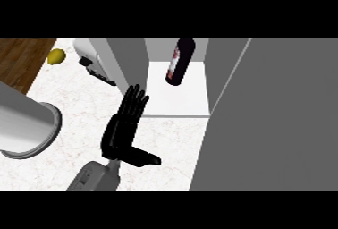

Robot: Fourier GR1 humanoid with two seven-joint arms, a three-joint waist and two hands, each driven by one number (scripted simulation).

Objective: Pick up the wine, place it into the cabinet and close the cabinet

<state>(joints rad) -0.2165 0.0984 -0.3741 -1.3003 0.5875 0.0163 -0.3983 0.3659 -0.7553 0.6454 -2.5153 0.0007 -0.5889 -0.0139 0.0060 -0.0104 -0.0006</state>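
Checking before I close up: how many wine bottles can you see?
1. The wine bottle stands inside the cabinet. More could be hidden behind the cabinet door.

We are in a kitchen. Under us runs a white marble-patterned counter (pixel 168 143), giving way at ten o'clock to a strip of brown wood (pixel 20 60). At twelve o'clock an open grey cabinet (pixel 178 100) holds a dark wine bottle (pixel 179 62) on its white shelf. A yellow lemon (pixel 57 56) lies at eleven o'clock beside a toaster-like appliance (pixel 92 62). A large grey cylinder (pixel 26 127) sits at nine o'clock.
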